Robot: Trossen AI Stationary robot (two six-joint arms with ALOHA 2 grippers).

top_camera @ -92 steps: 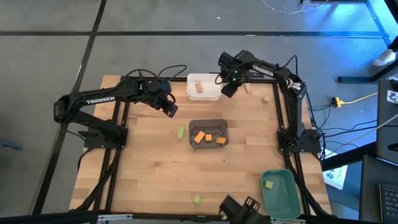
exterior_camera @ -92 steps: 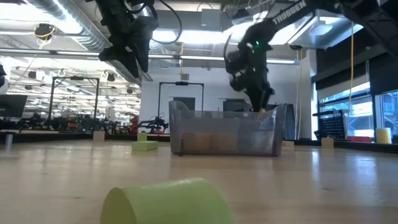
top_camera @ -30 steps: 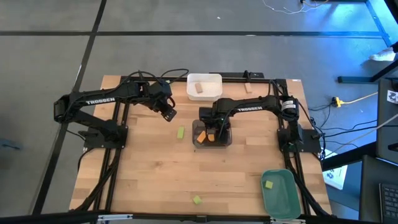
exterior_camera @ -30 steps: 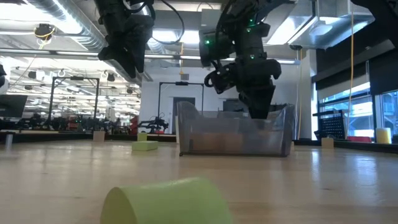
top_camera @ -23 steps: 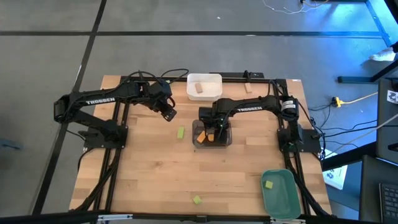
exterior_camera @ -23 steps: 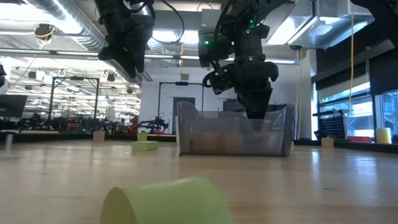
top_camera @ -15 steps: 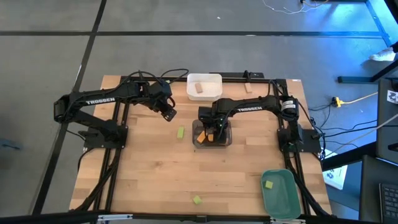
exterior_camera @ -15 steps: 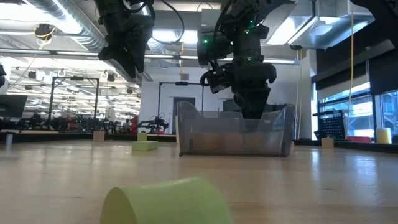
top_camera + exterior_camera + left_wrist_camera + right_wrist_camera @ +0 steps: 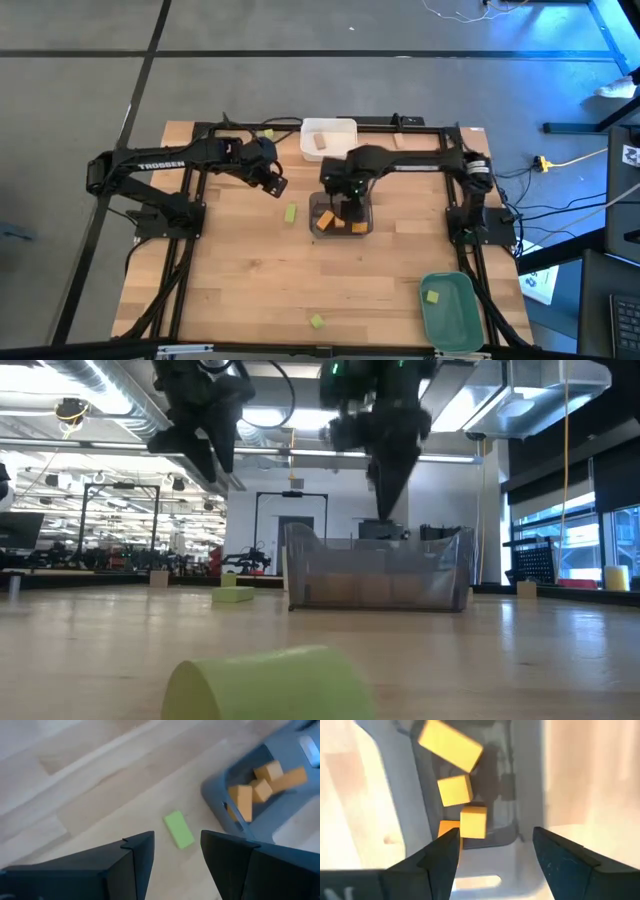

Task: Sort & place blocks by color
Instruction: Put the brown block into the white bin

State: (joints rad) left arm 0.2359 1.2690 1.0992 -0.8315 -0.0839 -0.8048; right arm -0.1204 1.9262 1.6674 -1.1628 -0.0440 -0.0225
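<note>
orange blocks (image 9: 456, 790) in bin under open right pincer (image 9: 495, 851)

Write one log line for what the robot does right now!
right pincer: open above grey bin | orange blocks: inside | left pincer: open, waiting

The left gripper (image 9: 176, 857) is hovering above the pale wooden surface (image 9: 90, 800), its two dark fingers (image 9: 137, 852) standing apart with nothing between them. A light green block (image 9: 179, 829) is lying flat on the surface, showing in the gap beyond the fingers. Near it, a dark grey bin (image 9: 220, 800) is holding several orange blocks (image 9: 260, 782), some leaning against one another. The green block is lying just outside the bin's wall, not touching it.
</note>
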